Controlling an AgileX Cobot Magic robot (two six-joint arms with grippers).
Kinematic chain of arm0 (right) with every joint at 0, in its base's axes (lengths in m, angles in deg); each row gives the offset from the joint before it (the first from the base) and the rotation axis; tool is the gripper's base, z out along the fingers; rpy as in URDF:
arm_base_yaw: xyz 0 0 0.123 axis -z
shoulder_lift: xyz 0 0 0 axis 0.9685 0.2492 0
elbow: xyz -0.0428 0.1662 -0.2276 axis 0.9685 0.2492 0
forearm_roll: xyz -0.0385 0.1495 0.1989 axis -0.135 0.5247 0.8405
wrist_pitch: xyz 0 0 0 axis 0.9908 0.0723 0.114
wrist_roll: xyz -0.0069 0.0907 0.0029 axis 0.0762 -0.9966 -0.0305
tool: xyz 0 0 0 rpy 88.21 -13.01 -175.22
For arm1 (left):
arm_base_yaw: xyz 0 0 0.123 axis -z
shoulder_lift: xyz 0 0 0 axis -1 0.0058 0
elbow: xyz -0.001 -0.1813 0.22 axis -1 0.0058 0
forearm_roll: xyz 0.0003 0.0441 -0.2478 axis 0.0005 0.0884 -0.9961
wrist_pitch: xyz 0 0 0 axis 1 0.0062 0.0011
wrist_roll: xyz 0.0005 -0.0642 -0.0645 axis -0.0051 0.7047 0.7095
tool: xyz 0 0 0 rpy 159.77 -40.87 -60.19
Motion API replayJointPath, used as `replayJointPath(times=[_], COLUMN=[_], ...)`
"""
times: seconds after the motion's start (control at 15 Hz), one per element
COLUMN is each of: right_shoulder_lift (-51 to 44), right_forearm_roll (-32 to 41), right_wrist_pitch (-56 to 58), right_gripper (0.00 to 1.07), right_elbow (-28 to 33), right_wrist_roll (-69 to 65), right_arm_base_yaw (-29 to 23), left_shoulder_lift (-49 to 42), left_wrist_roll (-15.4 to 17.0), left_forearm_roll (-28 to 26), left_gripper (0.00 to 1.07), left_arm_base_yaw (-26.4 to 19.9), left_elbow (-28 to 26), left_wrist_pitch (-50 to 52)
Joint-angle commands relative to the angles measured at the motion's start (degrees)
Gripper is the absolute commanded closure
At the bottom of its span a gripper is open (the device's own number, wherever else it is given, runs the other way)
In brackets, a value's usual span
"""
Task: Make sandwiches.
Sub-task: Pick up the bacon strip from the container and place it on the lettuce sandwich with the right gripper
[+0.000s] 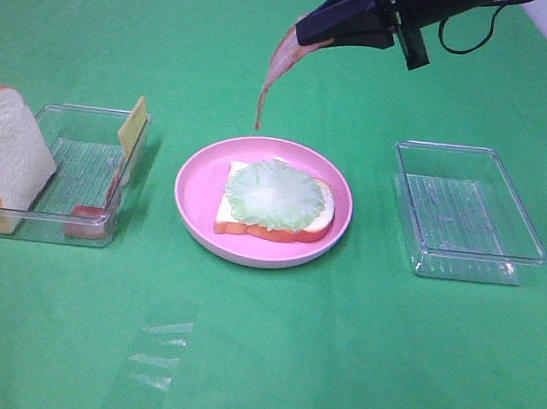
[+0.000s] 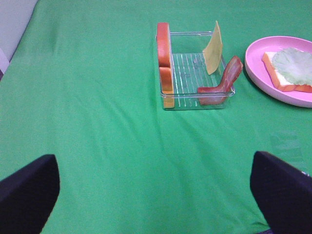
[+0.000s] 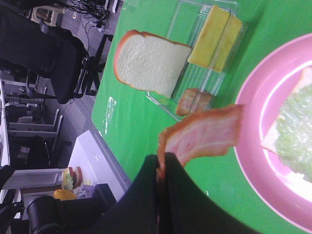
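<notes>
Bacon in right gripper, apparently above plate

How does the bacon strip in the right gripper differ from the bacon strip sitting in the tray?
The held bacon strip hangs in the air from the shut right gripper, near the pink plate; the tray's bacon strip rests inside the left clear tray. The held one dangles straight down; the tray's one leans bent against the tray's wall. Both are reddish toy strips.

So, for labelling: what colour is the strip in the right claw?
The bacon strip is pink with paler streaks, orange-edged; clearest in the right wrist view.
</notes>
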Motion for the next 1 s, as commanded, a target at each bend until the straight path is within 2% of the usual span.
replayJointPath(times=[0.07, 0.33, 0.8, 1.0], right_shoulder_lift=[1.78, 7.05, 11.63, 11.63], right_forearm_roll=[1.49, 3.95, 3.04, -1.03], right_wrist_pitch=[-2.58, -10.89, -16.79, -19.82], right_gripper=[1.07, 1.07, 1.07, 1.07], right_elbow=[0.46, 0.34, 0.23, 0.23], right_wrist_roll=[0.97, 2.23, 2.81, 2.81], right_arm_base_yaw=[-3.44, -10.03, -9.8, -9.8], left_shoulder_lift=[-1.09, -1.09, -1.09, -1.09], left_wrist_roll=[0.17, 0.17, 0.17, 0.17], left_forearm_roll=[0.0, 0.0, 0.0, 0.0], left_gripper=[0.04, 0.04, 0.04, 0.04], left_arm_base_yaw=[0.06, 0.06, 0.06, 0.06], left_elbow=[0.0, 0.0, 0.0, 0.0], left_wrist_pitch=[0.57, 0.57, 0.57, 0.57])
